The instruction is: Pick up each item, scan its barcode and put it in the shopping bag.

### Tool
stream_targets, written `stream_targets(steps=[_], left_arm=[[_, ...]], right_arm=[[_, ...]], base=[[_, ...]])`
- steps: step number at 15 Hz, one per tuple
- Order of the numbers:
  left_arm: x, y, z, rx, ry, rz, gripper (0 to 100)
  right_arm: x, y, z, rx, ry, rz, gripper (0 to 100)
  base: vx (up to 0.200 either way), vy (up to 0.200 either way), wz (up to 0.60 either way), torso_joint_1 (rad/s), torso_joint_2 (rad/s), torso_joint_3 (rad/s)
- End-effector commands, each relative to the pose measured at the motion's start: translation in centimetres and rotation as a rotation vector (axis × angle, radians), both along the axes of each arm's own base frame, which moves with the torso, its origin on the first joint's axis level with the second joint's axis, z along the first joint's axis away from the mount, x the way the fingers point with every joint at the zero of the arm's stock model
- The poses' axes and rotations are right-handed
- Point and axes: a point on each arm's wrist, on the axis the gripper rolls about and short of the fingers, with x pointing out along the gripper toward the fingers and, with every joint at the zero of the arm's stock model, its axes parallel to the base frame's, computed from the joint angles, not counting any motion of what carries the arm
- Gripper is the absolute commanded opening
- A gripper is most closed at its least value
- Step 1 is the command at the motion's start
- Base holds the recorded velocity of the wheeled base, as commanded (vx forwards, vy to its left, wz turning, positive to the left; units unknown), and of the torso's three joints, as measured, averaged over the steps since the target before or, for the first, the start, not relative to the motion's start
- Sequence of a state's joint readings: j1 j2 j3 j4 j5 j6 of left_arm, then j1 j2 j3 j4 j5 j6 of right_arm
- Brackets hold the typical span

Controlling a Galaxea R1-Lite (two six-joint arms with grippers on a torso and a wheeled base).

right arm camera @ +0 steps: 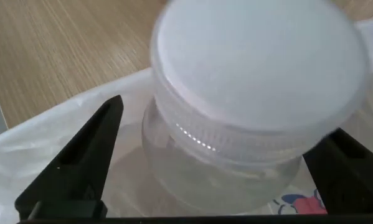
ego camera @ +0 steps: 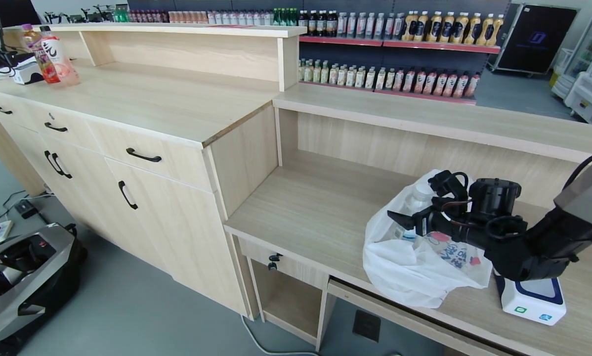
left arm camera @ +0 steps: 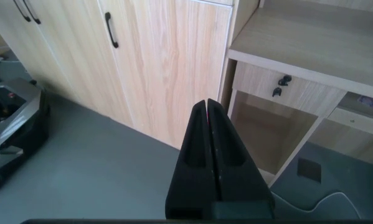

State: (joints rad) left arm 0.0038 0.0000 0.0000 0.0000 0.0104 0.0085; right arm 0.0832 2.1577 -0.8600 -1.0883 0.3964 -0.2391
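Observation:
A white plastic shopping bag [ego camera: 414, 267] sits on the lower desk [ego camera: 306, 207]. Inside it stands a clear bottle [right arm camera: 236, 162] with a wide white cap [right arm camera: 261, 62], also glimpsed through the bag's mouth [ego camera: 418, 197]. My right gripper [ego camera: 417, 200] hovers at the bag's opening, open, with its black fingers [right arm camera: 80, 168] spread to either side of the bottle [right arm camera: 226, 118] and not touching it. My left gripper [left arm camera: 208, 106] is shut with nothing in it and is held up above desk height, back from the cabinet doors. Two pink-labelled drink bottles [ego camera: 51, 54] stand on the upper counter at far left.
A white and blue scanner box [ego camera: 533, 299] stands on the desk right of the bag, under my right arm. A white device [ego camera: 26, 74] lies beside the counter bottles. Cabinets with black handles [ego camera: 143, 157] fill the left. Shelves of drinks [ego camera: 385, 74] line the back.

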Motion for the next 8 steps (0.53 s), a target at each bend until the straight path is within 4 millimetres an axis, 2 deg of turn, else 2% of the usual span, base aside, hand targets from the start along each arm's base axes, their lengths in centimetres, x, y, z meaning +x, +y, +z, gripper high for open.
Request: stream_targets(steps=[1,4,5,6,7,8], left_arm=[[0.0,0.0,0.0,-0.001,0.0,0.001,0],[0.0,0.0,0.0,0.001,0.0,0.001,0],[0.0,0.0,0.0,0.001,0.0,0.001,0],[0.0,0.0,0.0,-0.001,0.0,0.001,0],[0.0,0.0,0.0,0.001,0.0,0.001,0],[0.0,0.0,0.0,-0.001,0.0,0.001,0]], right_arm=[[-1.2,-0.5,3.7,0.011,-0.085,0.017,100],[-3.7,-0.8,7.4,0.012,-0.092,0.016,100],[-6.2,-1.4,10.8,0.009,-0.107,-0.007,100],[-8.7,-2.3,12.5,0.002,-0.115,-0.054,100],[-10.4,-3.1,13.0,-0.021,-0.125,-0.097,100],[-12.6,-4.8,13.3,-0.089,-0.15,-0.176,100]], base=[[0.0,0.0,0.0,0.0,0.0,0.0],[0.0,0.0,0.0,0.0,0.0,0.0],[0.0,0.0,0.0,0.0,0.0,0.0],[0.0,0.0,0.0,0.0,0.0,0.0],[0.0,0.0,0.0,0.0,0.0,0.0],[0.0,0.0,0.0,0.0,0.0,0.0]])
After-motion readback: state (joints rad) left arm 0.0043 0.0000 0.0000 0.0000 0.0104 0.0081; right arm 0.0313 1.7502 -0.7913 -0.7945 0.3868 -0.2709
